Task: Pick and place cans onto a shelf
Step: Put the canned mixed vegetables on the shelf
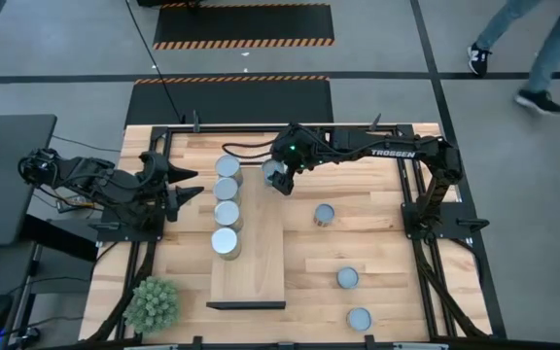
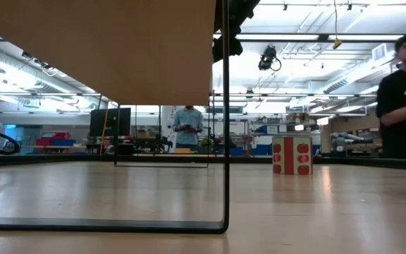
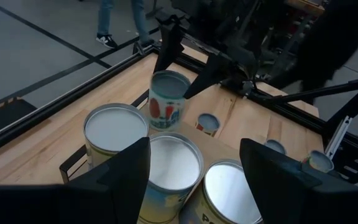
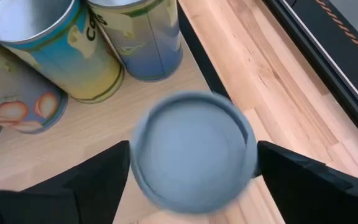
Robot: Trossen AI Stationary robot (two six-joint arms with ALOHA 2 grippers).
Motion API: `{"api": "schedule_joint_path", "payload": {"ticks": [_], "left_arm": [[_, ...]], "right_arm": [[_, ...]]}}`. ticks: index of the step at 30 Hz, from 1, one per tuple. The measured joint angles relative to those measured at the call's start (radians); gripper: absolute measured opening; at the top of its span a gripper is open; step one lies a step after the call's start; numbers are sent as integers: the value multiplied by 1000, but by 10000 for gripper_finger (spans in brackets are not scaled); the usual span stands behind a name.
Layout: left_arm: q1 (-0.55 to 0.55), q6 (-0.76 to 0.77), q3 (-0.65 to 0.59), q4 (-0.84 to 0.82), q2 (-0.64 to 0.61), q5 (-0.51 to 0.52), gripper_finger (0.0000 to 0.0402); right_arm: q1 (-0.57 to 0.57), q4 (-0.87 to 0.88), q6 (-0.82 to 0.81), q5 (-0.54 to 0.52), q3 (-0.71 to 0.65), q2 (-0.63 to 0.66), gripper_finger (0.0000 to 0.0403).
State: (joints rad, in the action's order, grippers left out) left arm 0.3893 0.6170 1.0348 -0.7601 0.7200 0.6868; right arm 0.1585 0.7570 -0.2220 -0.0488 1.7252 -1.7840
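The shelf point(image 1: 256, 253) is a pale board raised on a black frame point(image 2: 225, 141) in the middle of the table. Several cans stand in a row along its left edge point(image 1: 227, 214), also seen close up point(image 3: 169, 165). One more can point(image 4: 191, 152) stands upright at the shelf's far end point(image 1: 272, 173). My right gripper point(image 1: 278, 181) is open above it, slanting down, one finger on each side of it and just apart from it. Three cans stand on the table to the right point(image 1: 324, 215), point(image 1: 347, 278), point(image 1: 359, 319). My left gripper point(image 1: 191, 185) waits open left of the shelf.
A spiky green plant point(image 1: 154, 303) stands at the table's near left corner. A black frame rail point(image 1: 406, 194) runs round the tabletop. A person point(image 1: 528, 49) walks on the floor beyond the far right corner. Others stand in the room behind point(image 2: 404, 99).
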Motion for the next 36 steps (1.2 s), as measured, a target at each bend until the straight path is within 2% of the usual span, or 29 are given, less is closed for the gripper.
{"api": "schedule_joint_path", "payload": {"ticks": [21, 27, 36], "left_arm": [[0, 0, 0, 0, 0, 0, 254], [0, 0, 0, 4, 0, 0, 254], [0, -1, 0, 7, 0, 0, 254]], "right_arm": [[6, -66, 115, 8, -1, -18, 348], [-6, -169, 140, 17, -1, -51, 348], [0, -215, 160, 23, 4, -60, 348]]}}
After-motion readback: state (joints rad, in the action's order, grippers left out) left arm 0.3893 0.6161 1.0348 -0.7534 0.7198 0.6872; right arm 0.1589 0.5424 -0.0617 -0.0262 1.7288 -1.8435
